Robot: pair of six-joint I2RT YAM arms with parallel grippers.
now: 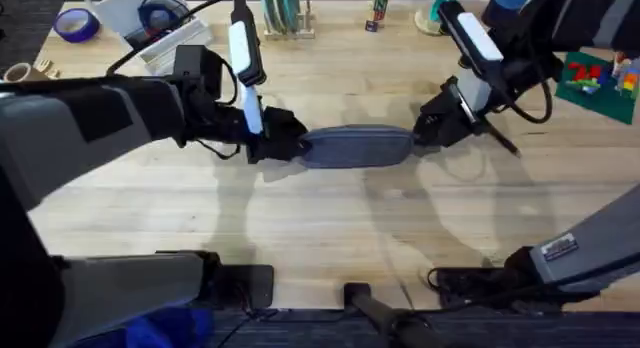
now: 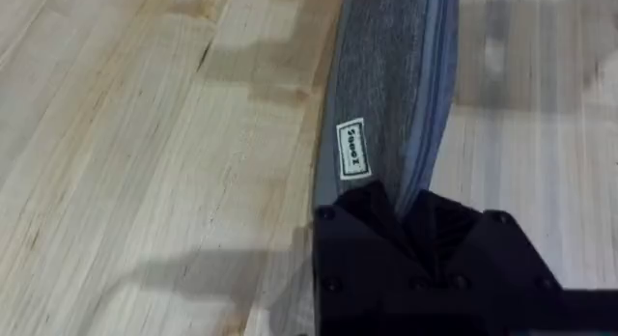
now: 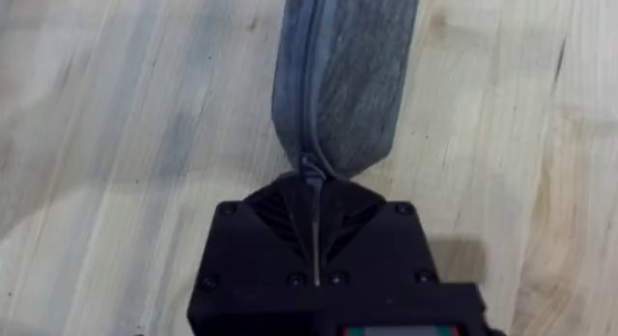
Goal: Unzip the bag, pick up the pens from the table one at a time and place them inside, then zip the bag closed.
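The grey-blue bag (image 1: 355,146) lies lengthwise across the middle of the light-wood table (image 1: 330,228). My left gripper (image 1: 283,146) is shut on the bag's left end; the left wrist view shows its black fingers (image 2: 362,215) pinching the fabric of the bag (image 2: 386,75) just past a white label (image 2: 352,148). My right gripper (image 1: 430,128) is at the bag's right end. In the right wrist view it (image 3: 314,206) is shut on the metal zipper pull (image 3: 312,177) at the tip of the bag (image 3: 348,75). The zipper looks closed. One dark pen (image 1: 503,140) lies just right of the right gripper.
Along the table's back edge are a purple tape roll (image 1: 75,25), a white box (image 1: 140,18) with cables, a rack (image 1: 285,13) and small items. A green brick plate (image 1: 600,83) sits at the far right. Bare wood stretches in front of the bag.
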